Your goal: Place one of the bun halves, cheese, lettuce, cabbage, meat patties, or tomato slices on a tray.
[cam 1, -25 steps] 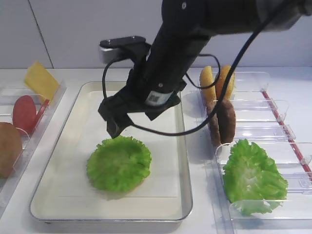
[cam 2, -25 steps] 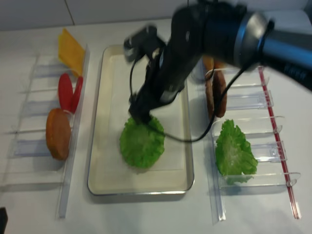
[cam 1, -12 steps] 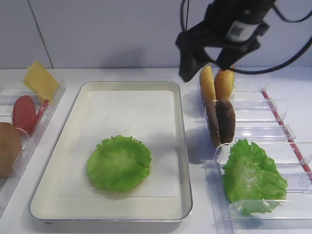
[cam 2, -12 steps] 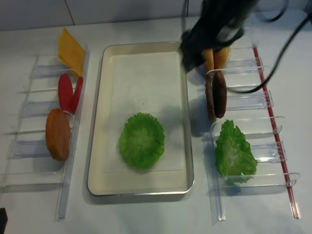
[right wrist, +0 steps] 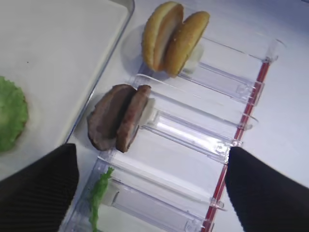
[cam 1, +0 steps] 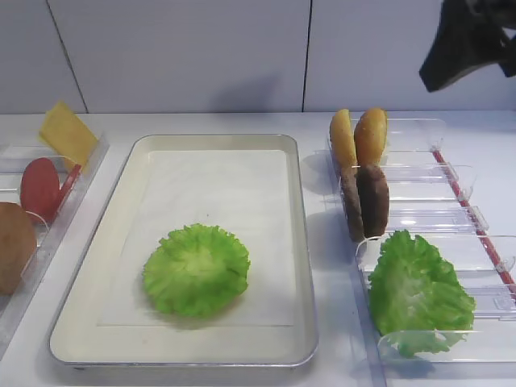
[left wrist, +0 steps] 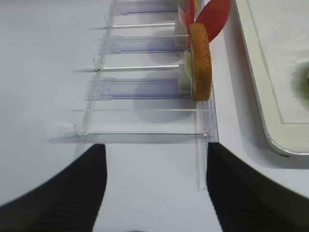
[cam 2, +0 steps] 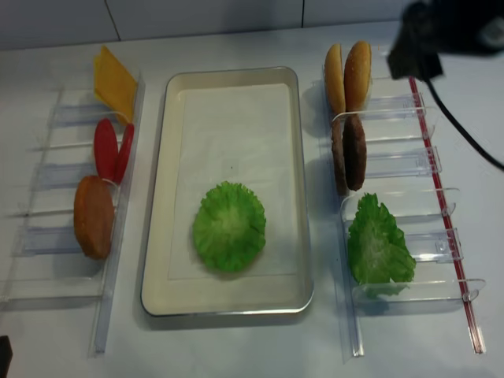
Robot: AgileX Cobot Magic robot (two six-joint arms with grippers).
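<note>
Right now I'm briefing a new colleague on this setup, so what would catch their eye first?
The bright green lettuce lying alone on the white paper in the tray, toward its near end. Right of the tray, two bun halves and two meat patties stand on edge in the clear rack, with a larger green leaf nearer the camera.

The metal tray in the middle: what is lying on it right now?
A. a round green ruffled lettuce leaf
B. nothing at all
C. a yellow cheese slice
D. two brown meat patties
A: the lettuce lies alone on the white paper of the tray, while the cheese and the meat patties stand in the clear bins at either side.
</note>
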